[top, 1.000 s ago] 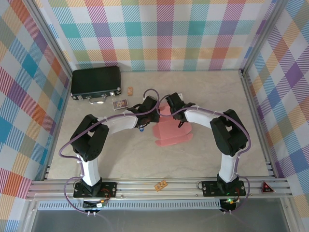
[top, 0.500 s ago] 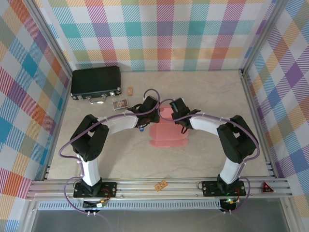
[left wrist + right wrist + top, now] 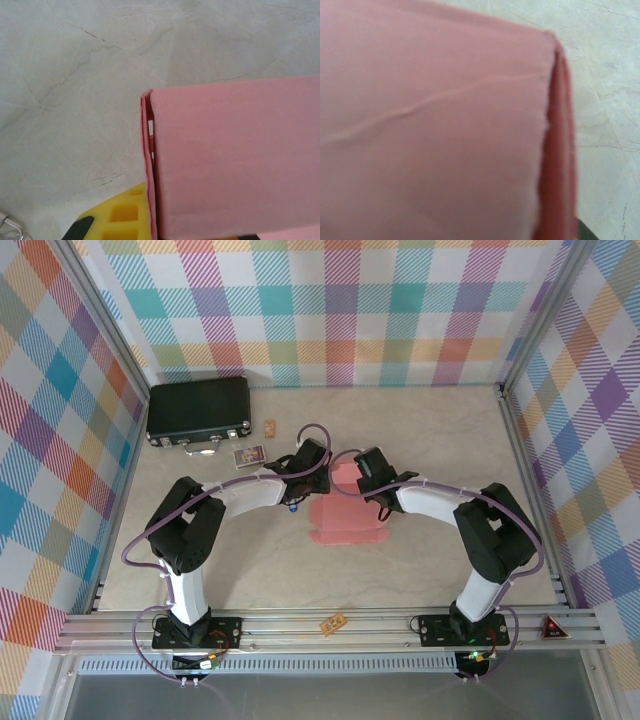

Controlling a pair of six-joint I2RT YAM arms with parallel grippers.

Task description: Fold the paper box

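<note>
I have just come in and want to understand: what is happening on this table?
The robot is folding a salmon-pink thin cardboard box blank in the middle of the table. The left gripper is shut on its far end; the right gripper is close beside it, its jaws hidden by the cardboard. The near part lies flat.

Blurred, cropped by frame edges: paper box (image 3: 430, 125); card (image 3: 249, 454) print illegible.
</note>
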